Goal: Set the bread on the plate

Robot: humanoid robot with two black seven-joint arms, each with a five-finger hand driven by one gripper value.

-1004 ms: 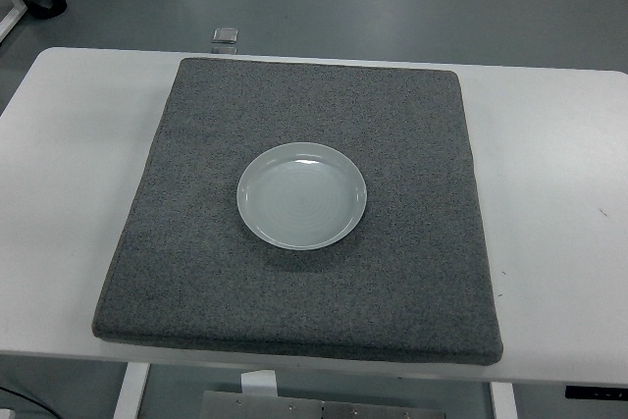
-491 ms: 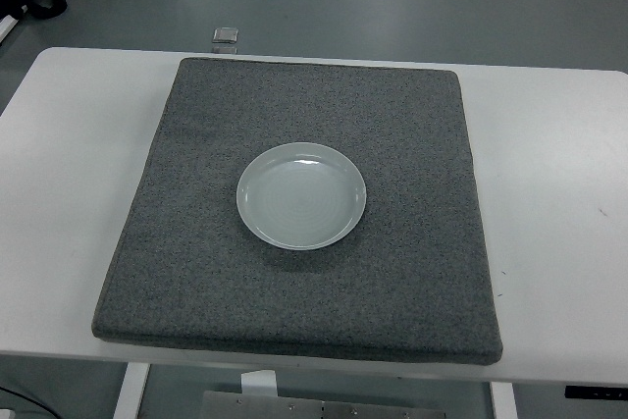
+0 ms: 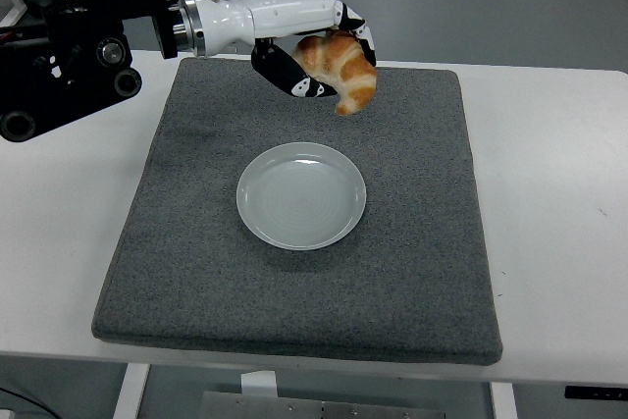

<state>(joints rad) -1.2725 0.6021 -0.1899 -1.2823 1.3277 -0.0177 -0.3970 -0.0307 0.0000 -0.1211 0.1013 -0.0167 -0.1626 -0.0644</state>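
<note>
My left hand (image 3: 319, 61), white and black, reaches in from the upper left and is shut on a golden-brown croissant (image 3: 343, 71). The bread hangs in the air above the far part of the grey mat (image 3: 196, 262), a little beyond and to the right of the plate's centre. The pale grey-green plate (image 3: 301, 195) lies in the middle of the mat with nothing on it. The right arm does not show.
The mat covers most of the white table (image 3: 559, 203). The left arm's black body (image 3: 64, 56) hangs over the table's far left corner. A small clear object (image 3: 225, 38) sits just behind the mat's far edge.
The left arm has swung in from the top edge, carrying the croissant down and to the right until it hangs over the far part of the mat near the plate.
</note>
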